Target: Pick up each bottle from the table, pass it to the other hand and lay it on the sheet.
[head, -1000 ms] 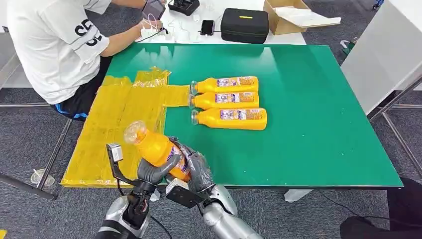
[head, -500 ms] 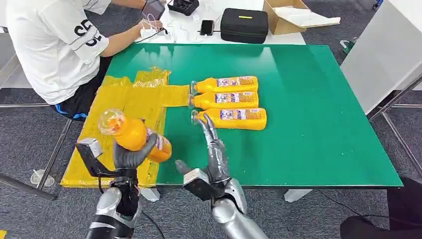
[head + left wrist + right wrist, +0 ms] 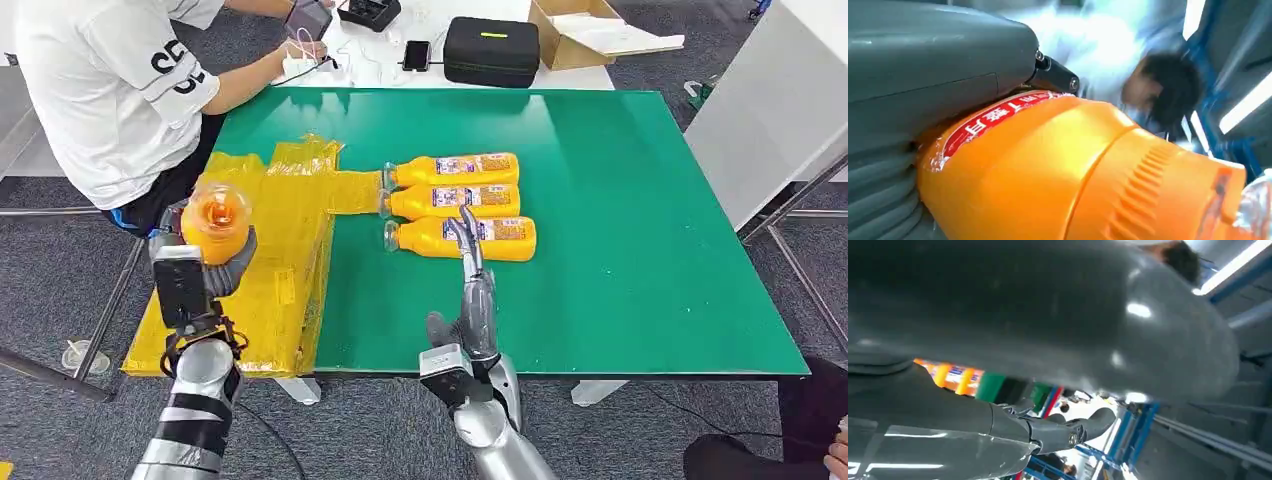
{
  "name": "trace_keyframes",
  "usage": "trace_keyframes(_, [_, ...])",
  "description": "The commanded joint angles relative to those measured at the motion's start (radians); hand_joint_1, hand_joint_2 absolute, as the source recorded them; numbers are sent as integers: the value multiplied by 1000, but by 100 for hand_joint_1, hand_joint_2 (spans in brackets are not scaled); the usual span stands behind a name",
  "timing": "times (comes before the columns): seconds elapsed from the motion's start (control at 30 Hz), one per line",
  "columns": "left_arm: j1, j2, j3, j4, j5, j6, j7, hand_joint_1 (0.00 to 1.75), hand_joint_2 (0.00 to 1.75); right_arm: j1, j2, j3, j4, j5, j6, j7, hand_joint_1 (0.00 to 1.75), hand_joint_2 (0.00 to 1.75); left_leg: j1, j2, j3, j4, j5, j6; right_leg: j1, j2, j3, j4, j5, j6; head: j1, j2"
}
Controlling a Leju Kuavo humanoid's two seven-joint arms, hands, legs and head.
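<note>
Head view | left robot hand (image 3: 222,262) grips orange bottle (image 3: 215,218) above yellow sheet (image 3: 262,228) at counter (image 3: 640,230) left edge | right robot hand (image 3: 476,290) fingers spread, holding nothing, near edge | three bottles (image 3: 455,202) centre.

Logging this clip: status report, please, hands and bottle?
Left hand holds orange bottle above yellow sheet. Right hand open, empty, over table. Three bottles left on table. Nothing in the way.

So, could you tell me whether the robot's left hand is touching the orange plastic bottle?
Touching: the left wrist view shows the left hand pressed against the bottle.
</note>
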Motion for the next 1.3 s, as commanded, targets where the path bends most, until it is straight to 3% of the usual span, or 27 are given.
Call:
trace_keyframes(0.03, [-218,135,-88,450,-365,135,55,175,175,-61,-30,51,18,-36,43,-5,0,0,0,0,3,-1,1,0,1,-1,4,-1,0,-1,0,0])
trace_keyframes(0.13, [-304,193,-187,620,-563,18,156,175,175,-79,-33,68,55,-48,83,-3,0,0,1,3,5,-1,0,0,1,1,5,-1,0,-3,0,0])
trace_keyframes(0.3, [-348,280,-271,723,-681,-191,133,175,175,-98,-30,86,103,-57,137,-11,0,0,1,6,4,-1,0,-1,1,2,3,-1,2,-4,0,0])
trace_keyframes(0.5, [-342,274,-272,720,-684,-188,137,175,175,-98,-30,85,101,-57,138,-11,0,0,2,8,4,0,-1,-1,2,4,3,0,1,-5,0,0])
trace_keyframes(0.77, [-341,298,-270,762,-654,-427,113,175,175,-116,-18,100,156,-65,184,-11,0,0,1,7,2,0,1,-1,1,4,1,0,2,-4,0,0])
trace_keyframes(1.03, [-325,289,-222,765,-586,-561,92,175,175,-132,-10,119,205,-64,220,-11,0,0,1,7,5,-1,0,-1,2,3,4,-1,1,-5,0,0])
trace_keyframes(1.3, [-309,284,-199,760,-549,-602,72,175,175,-136,-8,119,215,-61,230,-8,0,0,1,8,6,-1,0,-1,1,4,5,-1,1,-4,0,0])
